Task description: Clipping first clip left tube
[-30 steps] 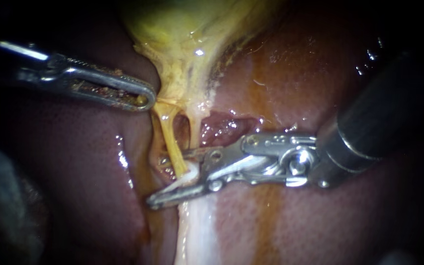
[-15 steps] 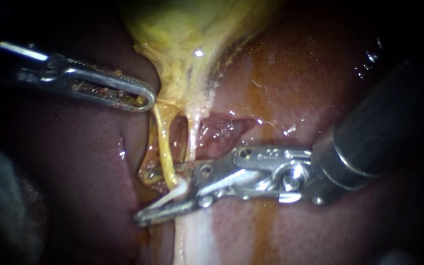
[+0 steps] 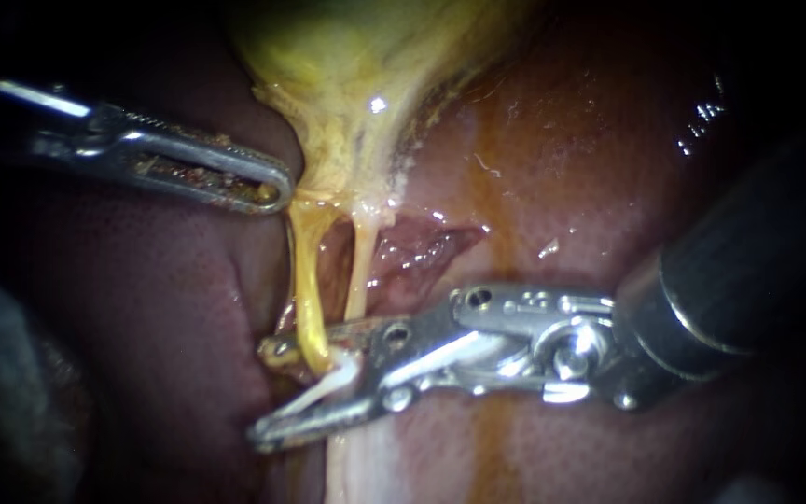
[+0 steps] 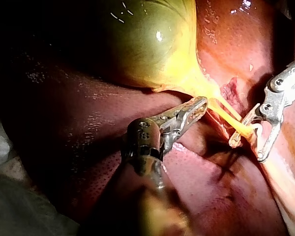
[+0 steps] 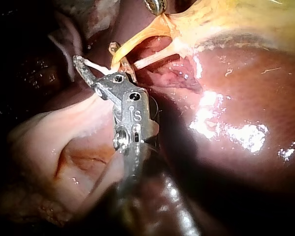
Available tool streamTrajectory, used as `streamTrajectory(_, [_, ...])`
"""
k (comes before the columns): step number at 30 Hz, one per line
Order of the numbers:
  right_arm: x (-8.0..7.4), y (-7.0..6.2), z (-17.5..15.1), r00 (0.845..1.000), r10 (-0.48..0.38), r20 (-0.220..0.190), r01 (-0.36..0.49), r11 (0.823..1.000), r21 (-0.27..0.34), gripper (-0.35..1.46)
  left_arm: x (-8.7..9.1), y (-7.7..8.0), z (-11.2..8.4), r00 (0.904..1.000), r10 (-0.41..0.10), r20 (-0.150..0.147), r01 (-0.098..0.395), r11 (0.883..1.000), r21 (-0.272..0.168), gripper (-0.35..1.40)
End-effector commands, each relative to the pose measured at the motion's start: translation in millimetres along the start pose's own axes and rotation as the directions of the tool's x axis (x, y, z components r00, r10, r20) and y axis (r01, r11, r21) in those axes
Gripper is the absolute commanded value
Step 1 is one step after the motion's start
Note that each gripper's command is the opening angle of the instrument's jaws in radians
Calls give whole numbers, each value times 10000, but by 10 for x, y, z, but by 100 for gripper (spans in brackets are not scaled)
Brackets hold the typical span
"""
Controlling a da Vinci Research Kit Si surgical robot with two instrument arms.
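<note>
The dark red-brown, wet liver (image 3: 608,159) fills the field, and the yellow-green, tapering gallbladder (image 3: 356,56) hangs over it. The steel right instrument (image 3: 272,392) comes in low. Its end effector stands well open and carries an open white plastic clip (image 3: 333,385) seated against both jaws, and it straddles the foot of the orange-yellow left tube (image 3: 308,280). The slimmer, slotted left instrument (image 3: 268,191) sits at the gallbladder's neck with its jaws together, apparently pinching a fold there and holding both tubes taut. The paler right tube (image 3: 358,271) runs just beside the left one and close to the upper jaw. The risk, as I judge it, is that this jaw sits between or behind the tubes. Closing at a tilt could catch the right tube too, or take only part of the left one. If the grip at the neck slipped, the tube would slacken out of the clip. The far jaw tip lies partly behind tissue. Where the left tube ends below the clip is hidden, and so is how far across the tube the clip reaches.
</note>
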Motion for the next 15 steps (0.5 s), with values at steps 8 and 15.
streamTrajectory(8, [5,0,-4,10000,30,-5,-30,10000,24,40,0,0,0,10000,-1,0,1,10000,-1,-35])
streamTrajectory(15, [6,2,-9,10000,44,-9,-44,10000,46,26,0,0,0,10000,0,0,0,10000,-2,-35])
